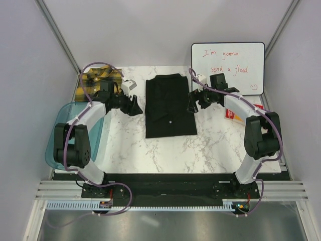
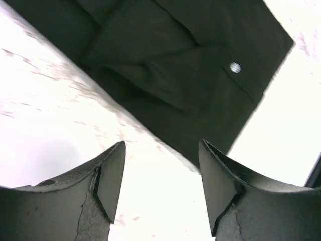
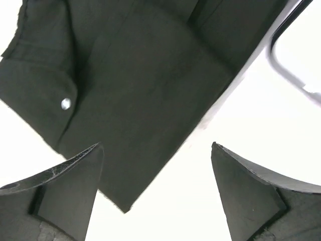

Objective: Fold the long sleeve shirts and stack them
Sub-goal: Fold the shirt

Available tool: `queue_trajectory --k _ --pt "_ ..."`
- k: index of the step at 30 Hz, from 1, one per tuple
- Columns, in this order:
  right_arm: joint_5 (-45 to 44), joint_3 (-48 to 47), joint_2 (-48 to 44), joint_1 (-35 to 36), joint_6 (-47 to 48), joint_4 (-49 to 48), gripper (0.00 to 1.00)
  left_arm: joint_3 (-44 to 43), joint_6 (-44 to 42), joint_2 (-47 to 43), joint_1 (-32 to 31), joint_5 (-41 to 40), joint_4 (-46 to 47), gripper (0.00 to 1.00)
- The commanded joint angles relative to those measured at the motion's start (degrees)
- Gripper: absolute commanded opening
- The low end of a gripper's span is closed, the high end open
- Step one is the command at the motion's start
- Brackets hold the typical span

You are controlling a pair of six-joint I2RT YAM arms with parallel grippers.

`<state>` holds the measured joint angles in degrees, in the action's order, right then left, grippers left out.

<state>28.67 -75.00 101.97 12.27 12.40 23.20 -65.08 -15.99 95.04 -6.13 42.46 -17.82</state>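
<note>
The black long sleeve shirt [image 1: 170, 105] lies folded into a rectangle in the middle of the marble table, a small white button [image 2: 234, 67] showing on its front. The yellow-and-black plaid shirt [image 1: 98, 80] sits folded at the back left corner. My left gripper [image 1: 134, 106] hovers just off the black shirt's left edge, open, with only bare table between its fingers [image 2: 161, 145]. At the shirt's right edge my right gripper [image 1: 194, 104] is open wide, and a corner of the black cloth [image 3: 135, 85] shows between its fingers [image 3: 157, 146] without being pinched.
A translucent blue tub [image 1: 60, 135] stands at the table's left edge beside the left arm. A whiteboard [image 1: 228, 65] with red writing leans at the back right. A small red-and-white packet [image 1: 233, 114] lies under the right forearm.
</note>
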Motion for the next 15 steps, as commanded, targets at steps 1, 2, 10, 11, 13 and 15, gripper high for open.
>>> queue_trajectory --k 1,2,10,11,13,15 --pt "2.1 1.9 -2.2 0.4 -7.7 1.2 0.92 5.5 5.8 -4.7 -3.8 -0.6 1.0 0.65" --pt "2.4 2.0 -2.4 0.5 -7.8 1.0 0.86 7.1 6.3 -5.2 -5.7 -1.7 1.0 0.64" --pt "6.8 0.7 1.4 1.5 -11.0 -1.3 0.27 7.6 8.3 -0.7 -15.0 -12.6 7.5 0.52" --pt "6.8 0.4 1.9 1.7 -11.4 -2.3 0.26 7.1 8.5 0.1 -16.1 -14.0 7.7 0.52" --pt "6.8 -1.2 3.8 2.8 -12.0 -2.6 0.25 5.3 8.4 2.7 -17.2 -16.6 8.4 0.51" --pt "5.9 -2.4 5.9 3.9 -12.1 -2.5 0.25 4.0 8.3 4.7 -18.4 -18.6 9.3 0.51"
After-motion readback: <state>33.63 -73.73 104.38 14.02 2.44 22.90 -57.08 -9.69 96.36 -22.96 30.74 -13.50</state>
